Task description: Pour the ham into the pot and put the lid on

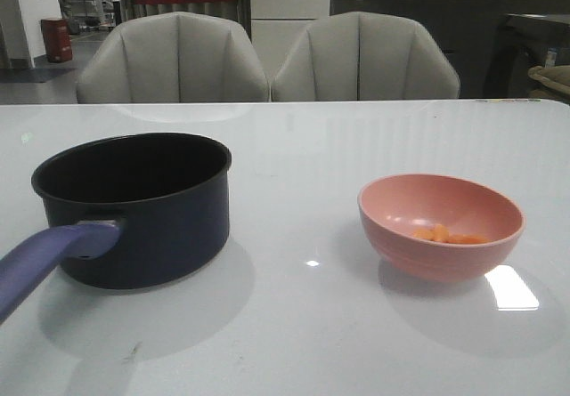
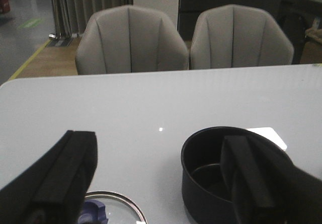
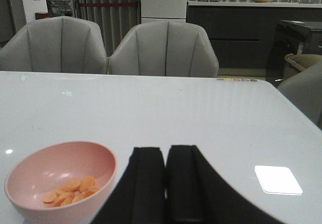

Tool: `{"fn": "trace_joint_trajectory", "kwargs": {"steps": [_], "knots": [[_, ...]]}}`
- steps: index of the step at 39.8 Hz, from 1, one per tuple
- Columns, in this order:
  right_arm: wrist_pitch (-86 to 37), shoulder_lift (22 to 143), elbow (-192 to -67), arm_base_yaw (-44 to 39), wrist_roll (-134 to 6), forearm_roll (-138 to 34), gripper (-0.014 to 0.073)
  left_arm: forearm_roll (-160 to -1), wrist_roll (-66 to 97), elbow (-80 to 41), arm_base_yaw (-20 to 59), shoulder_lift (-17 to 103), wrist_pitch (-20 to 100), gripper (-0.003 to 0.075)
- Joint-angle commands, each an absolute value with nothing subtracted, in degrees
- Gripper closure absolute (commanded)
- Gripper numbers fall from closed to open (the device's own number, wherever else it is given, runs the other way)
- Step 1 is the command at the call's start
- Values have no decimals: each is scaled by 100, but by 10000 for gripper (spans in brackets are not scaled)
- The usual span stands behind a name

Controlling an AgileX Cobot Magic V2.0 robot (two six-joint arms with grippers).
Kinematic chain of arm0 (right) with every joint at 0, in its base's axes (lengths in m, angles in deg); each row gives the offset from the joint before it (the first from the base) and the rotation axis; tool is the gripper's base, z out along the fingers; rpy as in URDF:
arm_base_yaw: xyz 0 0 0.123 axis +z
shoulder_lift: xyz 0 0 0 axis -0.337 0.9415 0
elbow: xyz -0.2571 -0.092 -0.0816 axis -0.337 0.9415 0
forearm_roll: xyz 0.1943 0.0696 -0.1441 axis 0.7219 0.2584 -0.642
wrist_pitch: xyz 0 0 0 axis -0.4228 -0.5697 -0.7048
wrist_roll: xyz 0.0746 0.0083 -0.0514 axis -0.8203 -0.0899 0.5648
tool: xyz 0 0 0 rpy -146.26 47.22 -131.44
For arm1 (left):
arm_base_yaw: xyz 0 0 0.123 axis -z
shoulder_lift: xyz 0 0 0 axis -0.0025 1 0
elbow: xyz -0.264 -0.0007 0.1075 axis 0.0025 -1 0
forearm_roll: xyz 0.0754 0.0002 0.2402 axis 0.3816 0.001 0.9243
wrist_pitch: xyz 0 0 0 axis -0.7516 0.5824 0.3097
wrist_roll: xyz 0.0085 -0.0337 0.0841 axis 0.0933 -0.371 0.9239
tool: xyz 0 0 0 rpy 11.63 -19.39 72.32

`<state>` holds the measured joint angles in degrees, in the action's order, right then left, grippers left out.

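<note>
Ham (image 1: pixel 450 234) half hidden behind bowl (image 1: pixel 441 227) rim; lid (image 2: pixel 118 210) cut off.

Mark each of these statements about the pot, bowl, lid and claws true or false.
1. The ham lies in the pink bowl. True.
2. The lid sits on the pot. False: the pot is open and empty; the lid lies on the table beside it.
3. The left claw is open. True.
4. The right claw holds the bowl. False: it is shut, holding nothing, and the bowl sits beside it.
5. The pot stands left of the bowl in the front view. True.
</note>
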<state>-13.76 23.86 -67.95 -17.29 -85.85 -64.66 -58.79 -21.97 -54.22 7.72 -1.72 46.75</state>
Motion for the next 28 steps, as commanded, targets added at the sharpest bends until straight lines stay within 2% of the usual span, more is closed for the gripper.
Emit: {"fn": "trace_joint_trajectory", "kwargs": {"steps": [1,7,16,23,28], "knots": [[-889,2284,-6726,-1763,-8585,-6519,445,-5907,-2196,-5618,954,-559,4021,164],[-889,2284,-6726,-1763,-8585,-6519,445,-5907,-2196,-5923,1022,-880,3505,164],[-708,2284,-6726,-1763,-8585,-6519,445,-5907,-2196,-5980,1022,-890,3415,164],[261,2291,-6839,-1754,-8585,-6519,445,-5918,-2196,-5980,1033,-890,3469,164],[-766,2579,-7624,-1754,-8585,-6519,445,-5918,-2196,-5980,1163,-890,3469,164]]}}
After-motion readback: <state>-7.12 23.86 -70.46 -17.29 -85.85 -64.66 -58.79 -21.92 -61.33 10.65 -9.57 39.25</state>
